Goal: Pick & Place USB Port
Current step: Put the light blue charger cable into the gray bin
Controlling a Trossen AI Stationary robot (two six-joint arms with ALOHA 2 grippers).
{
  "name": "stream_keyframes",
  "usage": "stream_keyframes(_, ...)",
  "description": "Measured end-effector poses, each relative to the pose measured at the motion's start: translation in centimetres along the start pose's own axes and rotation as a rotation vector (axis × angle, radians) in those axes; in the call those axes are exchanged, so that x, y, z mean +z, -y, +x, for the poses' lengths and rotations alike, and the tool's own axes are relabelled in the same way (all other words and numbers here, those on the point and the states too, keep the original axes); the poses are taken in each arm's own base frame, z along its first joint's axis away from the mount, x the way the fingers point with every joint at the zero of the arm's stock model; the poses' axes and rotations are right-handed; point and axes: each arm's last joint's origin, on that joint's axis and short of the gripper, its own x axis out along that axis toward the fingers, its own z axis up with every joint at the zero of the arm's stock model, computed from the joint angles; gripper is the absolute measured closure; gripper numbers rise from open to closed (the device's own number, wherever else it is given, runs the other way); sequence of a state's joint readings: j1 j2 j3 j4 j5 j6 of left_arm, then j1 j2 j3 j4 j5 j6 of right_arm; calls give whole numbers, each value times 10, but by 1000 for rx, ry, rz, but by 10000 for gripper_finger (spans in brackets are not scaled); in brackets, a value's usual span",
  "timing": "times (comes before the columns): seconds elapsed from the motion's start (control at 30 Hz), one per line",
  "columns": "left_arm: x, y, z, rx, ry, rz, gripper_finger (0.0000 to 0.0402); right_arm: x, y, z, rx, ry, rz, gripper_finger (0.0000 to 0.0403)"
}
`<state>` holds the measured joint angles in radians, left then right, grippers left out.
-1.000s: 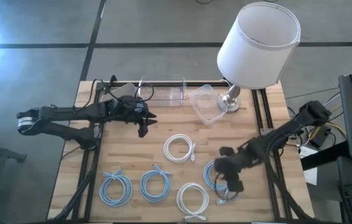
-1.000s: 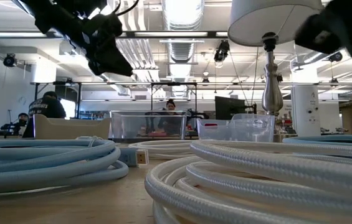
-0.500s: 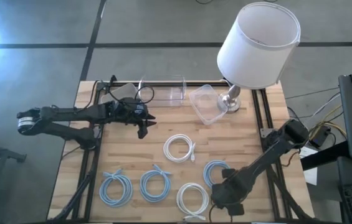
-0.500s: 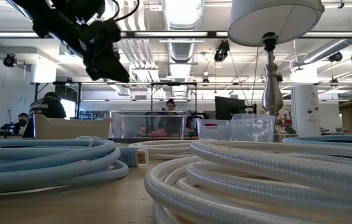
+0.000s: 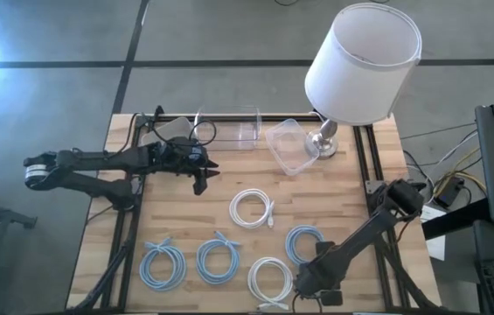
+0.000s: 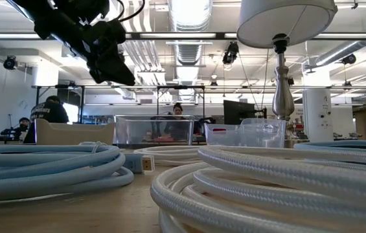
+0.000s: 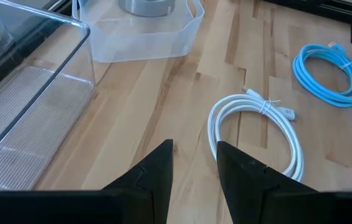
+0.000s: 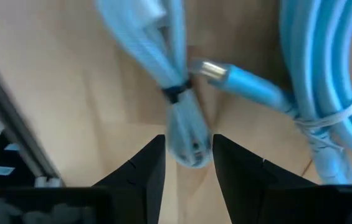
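**Right gripper down on the blue cable at the table's lower edge**

While the left arm waits over the upper-left part of the table in the high view, the right arm reaches down to the lower centre-right of that frame, where the coiled cables lie. 5 coils show on the wooden table (image 5: 177,206): 1 white coil (image 5: 252,209) near the middle, 2 blue coils at lower left, another white coil (image 5: 270,278) at lower centre, and the blue cable coil (image 5: 304,242) just right of it. The coils lie apart in loose rows, which leaves room for fingers to drop around a single one, and 2 clear plastic bins (image 5: 227,128) stand along the upper edge beside the lamp (image 5: 362,54), likely the drop-off places.

The right gripper (image 8: 188,158) sits low over the tied end of the blue cable: in the right wrist view its 2 fingers are parted a little, straddling the bundled loop where a dark tie cinches it, with the metal USB plug (image 8: 212,70) just beyond, in the frame's upper middle. Nothing is clamped yet, by my reading; the fingers look set to close on that bundle.

The left gripper (image 7: 194,165) hangs above bare wood with its fingers slightly apart and empty, the middle white coil just ahead of it.
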<state>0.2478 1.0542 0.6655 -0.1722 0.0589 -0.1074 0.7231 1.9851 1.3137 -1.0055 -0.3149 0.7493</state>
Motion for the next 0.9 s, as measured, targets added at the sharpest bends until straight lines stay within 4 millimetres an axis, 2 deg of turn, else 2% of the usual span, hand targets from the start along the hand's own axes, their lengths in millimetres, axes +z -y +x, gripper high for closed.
stream_keyframes(0.27, 0, 0, 0, 0, 0, 0, 275, 4, 2, 12, -22, -28, -50, 289)
stream_keyframes(0.57, 0, 0, 0, 0, 0, 0, 276, 4, 1, 6, 2, 1, -171, 371)
stream_keyframes(0.7, 0, 0, 0, 0, 0, -1, 276, 0, 3, -9, 29, 36, -197, 388)
stream_keyframes(0.83, 0, 0, 0, 0, 0, -1, 275, -10, 7, -35, 59, 100, -240, 387)
stream_keyframes(0.9, 0, 0, 0, 0, 0, -1, 276, -16, 11, -49, 20, 162, -245, 388)
